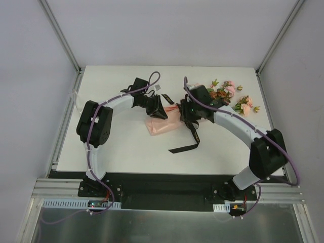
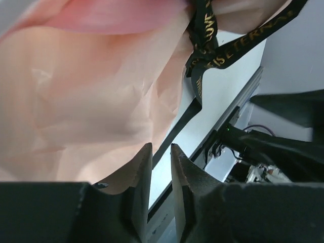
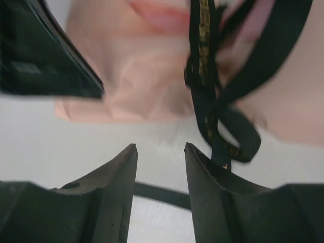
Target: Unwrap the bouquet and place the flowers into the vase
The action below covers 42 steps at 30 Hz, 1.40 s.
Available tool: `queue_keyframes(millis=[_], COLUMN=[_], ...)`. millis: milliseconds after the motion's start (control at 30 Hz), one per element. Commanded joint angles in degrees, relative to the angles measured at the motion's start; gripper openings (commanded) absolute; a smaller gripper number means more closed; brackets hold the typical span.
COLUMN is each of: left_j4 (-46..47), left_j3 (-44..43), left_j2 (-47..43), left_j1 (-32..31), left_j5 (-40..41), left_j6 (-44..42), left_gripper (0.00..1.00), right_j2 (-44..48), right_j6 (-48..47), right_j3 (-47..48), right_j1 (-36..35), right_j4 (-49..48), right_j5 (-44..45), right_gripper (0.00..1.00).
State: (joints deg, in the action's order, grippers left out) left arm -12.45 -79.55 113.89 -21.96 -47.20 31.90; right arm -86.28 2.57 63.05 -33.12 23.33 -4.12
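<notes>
Two arms meet over the middle of the white table (image 1: 126,147) in the overhead view. The left gripper (image 1: 158,108) and the right gripper (image 1: 188,114) both sit over the bouquet (image 1: 163,125), whose pale pink paper lies flat on the table. A black ribbon (image 1: 190,143) trails from under the right gripper toward the near edge. The flowers (image 1: 226,92), in pink, peach and rust with green leaves, lie on the table past the right arm, toward the far right corner. The arm hides whether their stems reach into the paper.

The left wrist camera looks across crumpled pink paper, which fills most of the frame. The ribbon knot hangs at the top right, and its gold print reads "LOVE" on one tail and "IS ETERNAL" on the other. The left gripper's fingers (image 2: 140,172) stand a narrow gap apart. Bare table shows between them and they grasp nothing.

The right wrist camera shows the right gripper's fingers parted wider, with table and a strip of black ribbon showing between them. The ribbon's loop hangs just beyond the right-hand finger. Its gold lettering is too blurred to read.
</notes>
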Motion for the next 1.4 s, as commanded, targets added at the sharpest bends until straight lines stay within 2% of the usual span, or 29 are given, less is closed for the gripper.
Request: queue_keyframes(millis=[0,167,300,433,633,800,1133,1200,1267,1367], left_j4=[-0.9,-1.1,-1.1,-1.1,-1.3,-1.6,-1.7,-1.8,-1.8,-1.7], left_j3=[-1.1,-0.5,0.5,2.8,4.5,4.0,1.4,1.3,1.2,0.8], left_j2=[1.9,2.8,2.6,1.2,-0.6,2.7,5.7,6.0,5.9,5.6], left_j1=[-1.6,-1.6,-1.6,-1.6,-1.2,-0.9,-0.5,-0.5,-0.5,-0.5], left_j5=[-1.2,0.4,0.2,0.4,2.5,1.0,1.5,1.1,1.0,0.9], left_j6=[-0.7,-0.5,0.4,3.3,2.1,0.7,0.2,0.4,0.4,0.8], left_gripper=[0.18,0.14,0.12,0.12,0.15,0.14,0.13,0.12,0.12,0.12], right_j2=[-9.4,-22.2,-28.1,-31.2,-32.8,-31.9,-32.7,-32.9,-33.2,-34.0], right_j6=[-5.5,-9.5,-10.8,-10.7,-12.9,-14.6,-15.0,-14.6,-14.6,-14.6], right_j3=[16.1,31.5,37.3,37.3,37.7,36.5,37.9,38.4,38.4,38.0], right_j1=[0.5,0.7,0.6,0.5,0.4,-0.2,-0.2,-0.3,-0.3,-0.4], right_j4=[-0.5,1.9,5.4,4.8,4.8,5.7,4.7,4.6,4.8,4.9], right_j5=[1.9,3.7,8.5,6.7,14.1,16.6,15.5,15.3,16.2,16.5], right_gripper=[0.46,0.48,0.48,0.48,0.5,0.49,0.26,0.25,0.36,0.38])
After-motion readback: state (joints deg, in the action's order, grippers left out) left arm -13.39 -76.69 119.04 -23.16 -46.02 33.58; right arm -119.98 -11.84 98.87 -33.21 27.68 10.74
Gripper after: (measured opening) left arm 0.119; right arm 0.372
